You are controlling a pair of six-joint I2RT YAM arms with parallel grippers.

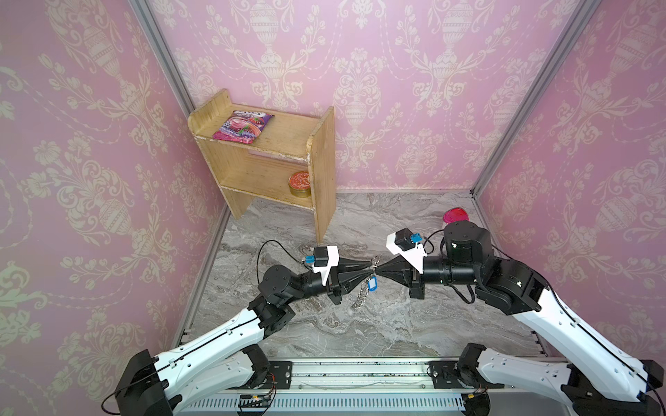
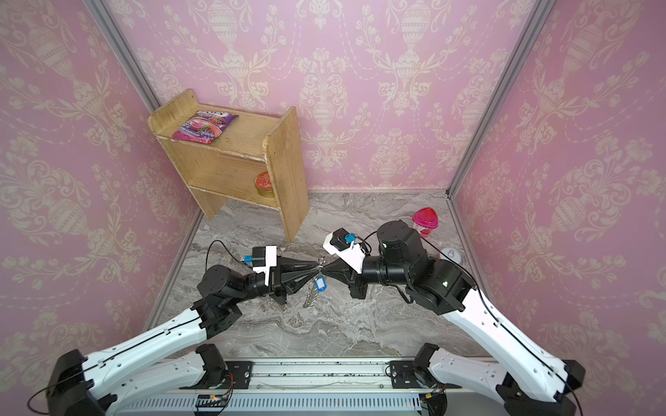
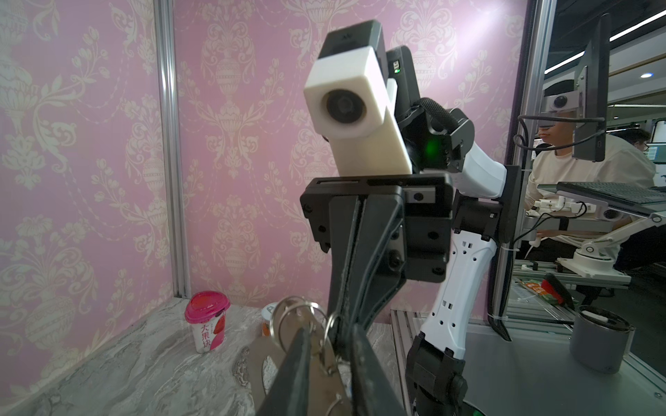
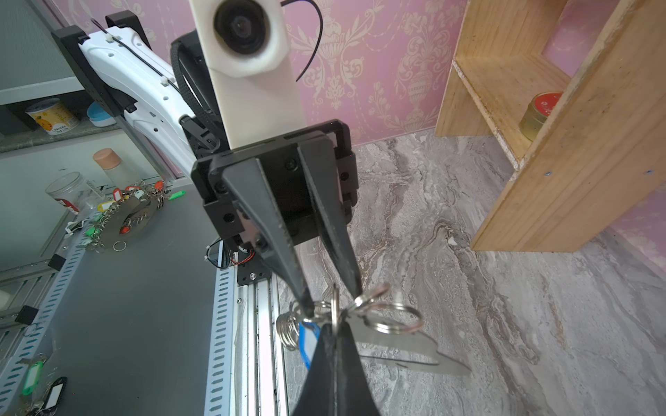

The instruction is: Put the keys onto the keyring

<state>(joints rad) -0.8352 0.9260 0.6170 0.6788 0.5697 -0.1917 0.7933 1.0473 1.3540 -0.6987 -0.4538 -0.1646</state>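
1. The keyring (image 4: 400, 345) is up off the tabletop (image 1: 396, 324), midway between the two arms; the right end effector (image 3: 337, 324) is clamped tight on its edge and carries it.
2. The left end effector (image 4: 331, 300) faces it with jaws narrowly parted, tips either side of the plate's small rings (image 4: 394, 318); it grips nothing that I can make out.
3. The keys (image 4: 306, 342), a blue-tagged bunch, hang just beside the plate, below where the tips meet, clear of the tabletop.
4. Judgement: the threading is still under way; whether the bunch's loop sits fully on a ring is too small to tell; what is left is more work at the rings with both grippers.
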